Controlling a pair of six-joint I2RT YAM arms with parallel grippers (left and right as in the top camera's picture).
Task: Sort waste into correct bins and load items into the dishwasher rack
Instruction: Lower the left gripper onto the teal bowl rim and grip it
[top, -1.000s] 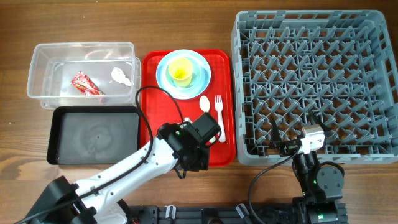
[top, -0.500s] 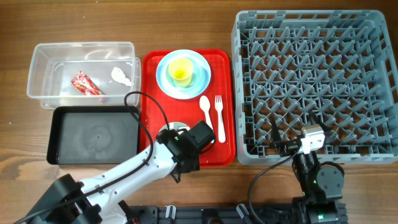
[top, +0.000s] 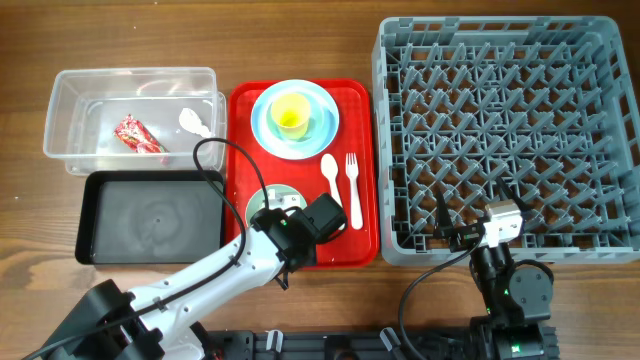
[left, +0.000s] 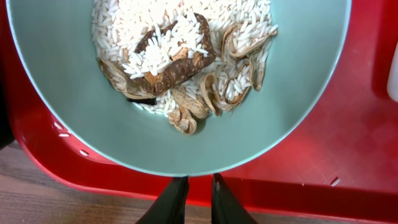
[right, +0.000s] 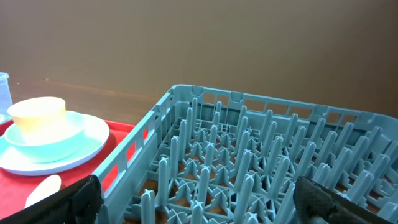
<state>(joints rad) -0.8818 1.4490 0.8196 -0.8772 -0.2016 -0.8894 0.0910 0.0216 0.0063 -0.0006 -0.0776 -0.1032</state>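
Observation:
The pale green bowl (top: 266, 204) sits on the red tray (top: 352, 98), holding white rice (left: 163, 30) and brownish food bits (left: 177, 70). My left gripper (top: 287, 226) hangs at the bowl's near rim (left: 194, 186), its fingers almost together and holding nothing. The yellow cup (top: 291, 117) stands in the small light-blue bowl (top: 316, 126) on the light-blue plate (top: 266, 134). The white spoon (top: 330, 176) and fork (top: 353, 186) lie on the tray. My right gripper (top: 478, 216) is open and empty over the near edge of the grey rack (top: 510, 110).
The clear tub (top: 130, 78) at the far left holds the red wrapper (top: 138, 135) and the white tissue (top: 196, 122). The black tray (top: 150, 215) lies in front of it. The right wrist view shows the rack pegs (right: 249, 162), the cup (right: 37, 112) and the plate (right: 68, 152).
My left gripper has moved a little to the left and down, uncovering the green bowl. The right arm has not moved.

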